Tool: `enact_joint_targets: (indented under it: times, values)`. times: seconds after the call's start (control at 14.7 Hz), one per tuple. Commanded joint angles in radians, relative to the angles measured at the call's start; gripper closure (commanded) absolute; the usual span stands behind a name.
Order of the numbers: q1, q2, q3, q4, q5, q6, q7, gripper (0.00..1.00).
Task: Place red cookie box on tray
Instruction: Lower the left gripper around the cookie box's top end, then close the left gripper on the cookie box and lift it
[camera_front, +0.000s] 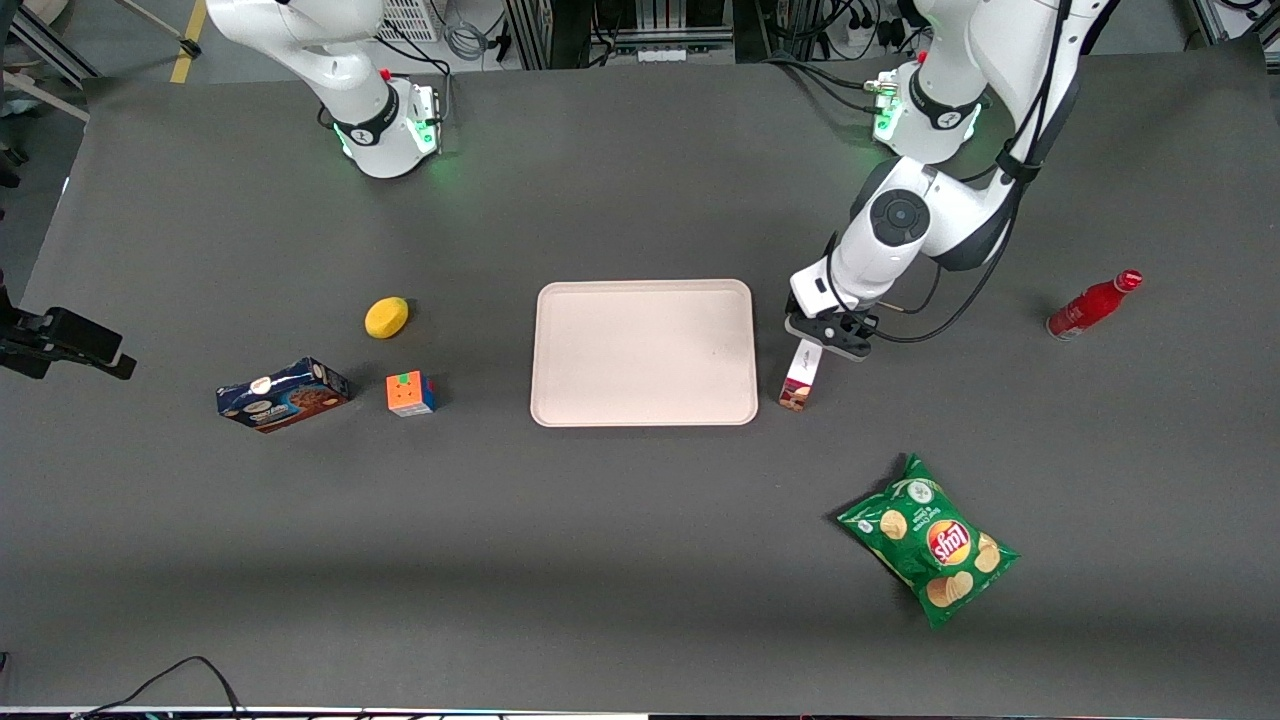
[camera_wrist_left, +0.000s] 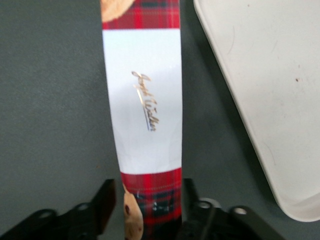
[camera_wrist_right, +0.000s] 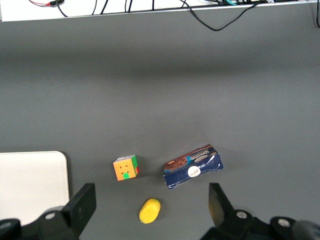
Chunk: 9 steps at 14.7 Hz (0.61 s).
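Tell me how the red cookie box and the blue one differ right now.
The red cookie box is long, thin and plaid with a white band; the blue box is shorter and wider. The red box lies beside the tray with the gripper around its end; the blue box lies alone toward the parked arm's end, near the cube. Both show cookie pictures and rest on the table, off the tray.

My gripper (camera_front: 829, 333) sits over one end of the red cookie box (camera_front: 800, 377). That box lies on the table just beside the tray (camera_front: 644, 352), toward my working arm's end.
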Motion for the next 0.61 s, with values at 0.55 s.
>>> enact_joint_targets:
  times: [0.55]
  values:
    - [0.002,-0.143,0.002,0.484,0.029,-0.764,-0.042,0.79]
